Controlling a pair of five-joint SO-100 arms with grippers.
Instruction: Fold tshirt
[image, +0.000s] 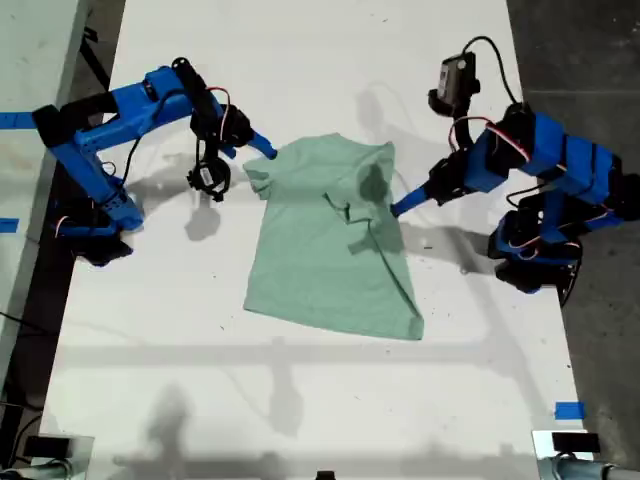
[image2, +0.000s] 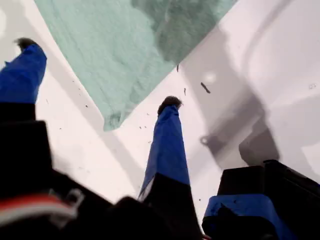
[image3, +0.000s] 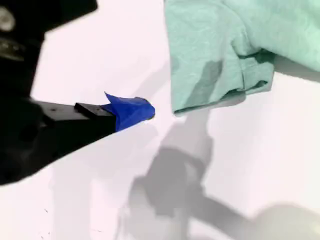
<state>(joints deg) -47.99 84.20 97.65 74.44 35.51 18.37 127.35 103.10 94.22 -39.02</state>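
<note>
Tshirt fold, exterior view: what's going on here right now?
The pale green tshirt lies partly folded on the white table, with one side turned in over the middle. Neither arm holds it. My first gripper, at the exterior view's right, hovers at the tshirt's edge with its jaws open and empty. My second gripper, at the exterior view's left, sits just beside a sleeve; I cannot tell how its jaws stand.

Plain pale mint-green tshirt (image: 335, 240), no print; white table (image: 300, 400); bright blue arms with black parts.
</note>
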